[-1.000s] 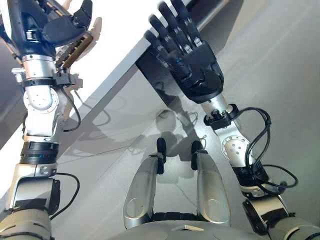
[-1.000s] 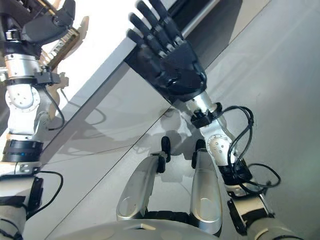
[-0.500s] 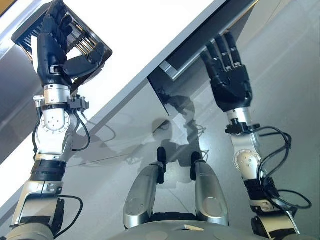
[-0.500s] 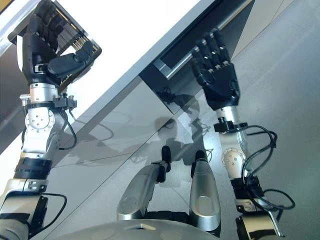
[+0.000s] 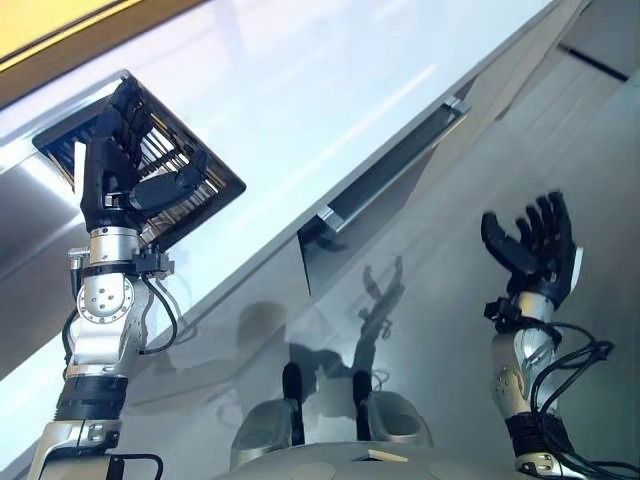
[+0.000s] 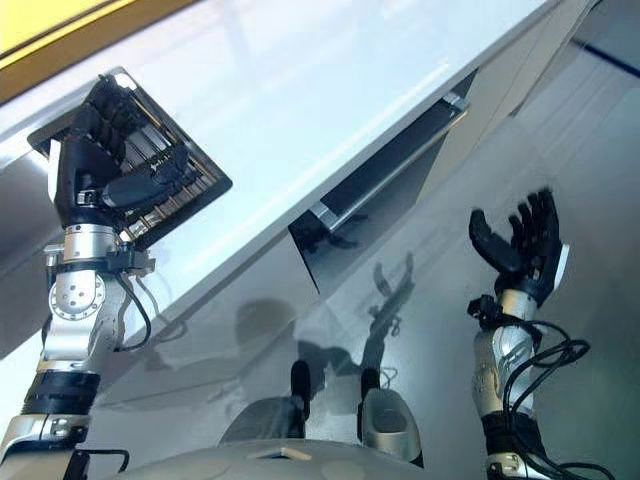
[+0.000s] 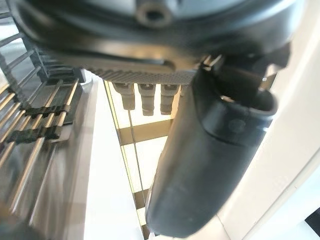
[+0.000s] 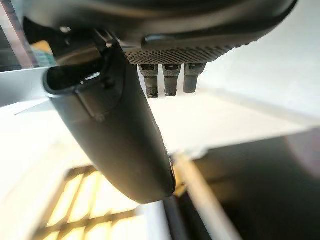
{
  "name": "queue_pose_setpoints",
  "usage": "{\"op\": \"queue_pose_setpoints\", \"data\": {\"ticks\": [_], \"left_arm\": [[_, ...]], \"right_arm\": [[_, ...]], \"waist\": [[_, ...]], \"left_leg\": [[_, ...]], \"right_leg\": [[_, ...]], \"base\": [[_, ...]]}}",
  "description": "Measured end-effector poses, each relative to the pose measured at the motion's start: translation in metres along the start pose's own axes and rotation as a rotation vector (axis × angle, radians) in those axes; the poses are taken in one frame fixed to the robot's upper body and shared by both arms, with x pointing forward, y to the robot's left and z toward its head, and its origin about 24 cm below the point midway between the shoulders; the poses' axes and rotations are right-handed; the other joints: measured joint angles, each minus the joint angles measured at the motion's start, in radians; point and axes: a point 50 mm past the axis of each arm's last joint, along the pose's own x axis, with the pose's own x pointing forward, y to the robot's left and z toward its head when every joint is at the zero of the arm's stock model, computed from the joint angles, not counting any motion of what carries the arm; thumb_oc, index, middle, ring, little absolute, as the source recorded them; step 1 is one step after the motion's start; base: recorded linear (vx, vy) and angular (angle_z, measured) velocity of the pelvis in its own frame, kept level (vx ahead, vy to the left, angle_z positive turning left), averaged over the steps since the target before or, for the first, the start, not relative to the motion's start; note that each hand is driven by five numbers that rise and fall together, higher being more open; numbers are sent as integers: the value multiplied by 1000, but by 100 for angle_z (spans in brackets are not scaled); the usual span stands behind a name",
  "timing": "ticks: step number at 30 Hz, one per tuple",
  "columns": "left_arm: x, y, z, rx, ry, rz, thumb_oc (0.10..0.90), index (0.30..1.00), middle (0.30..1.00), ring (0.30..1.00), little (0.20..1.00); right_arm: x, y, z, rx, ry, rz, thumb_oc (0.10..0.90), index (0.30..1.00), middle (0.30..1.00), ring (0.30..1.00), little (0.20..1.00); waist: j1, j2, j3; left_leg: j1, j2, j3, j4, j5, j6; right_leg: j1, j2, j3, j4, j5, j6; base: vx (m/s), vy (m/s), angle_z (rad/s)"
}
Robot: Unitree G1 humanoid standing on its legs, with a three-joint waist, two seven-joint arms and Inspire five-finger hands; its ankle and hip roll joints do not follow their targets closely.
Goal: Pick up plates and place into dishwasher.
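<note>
We had the left hand (image 5: pixel 118 165) over the dish rack (image 5: pixel 185 195) on the worktop (image 5: pixel 330 90), fingers relaxed, empty. Right hand (image 5: pixel 530 245) spread, well off the rack. Couldn't spot plates; left's nearer.

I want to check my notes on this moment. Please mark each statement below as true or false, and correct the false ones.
1. The left hand is raised in front of a dark wire rack. True.
2. The right hand holds a plate. False: it holds nothing, its fingers straight and spread.
3. A long silver handle runs along the dark gap under the white countertop. True.
4. The two hands are touching each other. False: they are far apart, one on each side.
5. The left hand is curled round a cup. False: its fingers are straight, and no cup is seen.
</note>
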Motion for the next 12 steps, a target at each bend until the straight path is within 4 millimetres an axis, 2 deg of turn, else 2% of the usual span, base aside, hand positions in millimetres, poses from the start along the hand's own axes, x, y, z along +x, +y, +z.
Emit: {"op": "queue_pose_setpoints", "data": {"ticks": [2,4,9,12], "left_arm": [[0,0,-3,-17,31,-12,800,900,900,900,900],[-1,-1,-8,-48,78,-15,800,900,900,900,900],[-5,-9,-21,-125,181,-4,800,900,900,900,900],[-7,-10,-25,-135,201,2,800,900,900,900,900]], "right_arm": [[-10,-14,-36,-91,213,-44,800,900,900,900,900],[-30,-27,-74,-203,445,-57,800,900,900,900,900],[-69,-43,-118,-349,746,-30,800,900,900,900,900],[-79,-47,-128,-403,830,17,800,900,900,900,900]], "waist": [[1,0,-16],[3,0,-27],[0,4,-38],[1,3,-39]], "left_leg": [[25,-2,-5,-27,7,1],[48,-2,-6,-48,8,2],[68,-5,-13,-65,14,2],[72,-3,-13,-65,14,1]], "right_leg": [[36,0,-2,-47,16,3],[68,1,-3,-84,26,5],[112,1,-6,-145,50,5],[126,3,-6,-167,62,2]], "base": [[-53,-34,6],[-40,-17,2],[-19,-5,3],[-7,-4,1]]}}
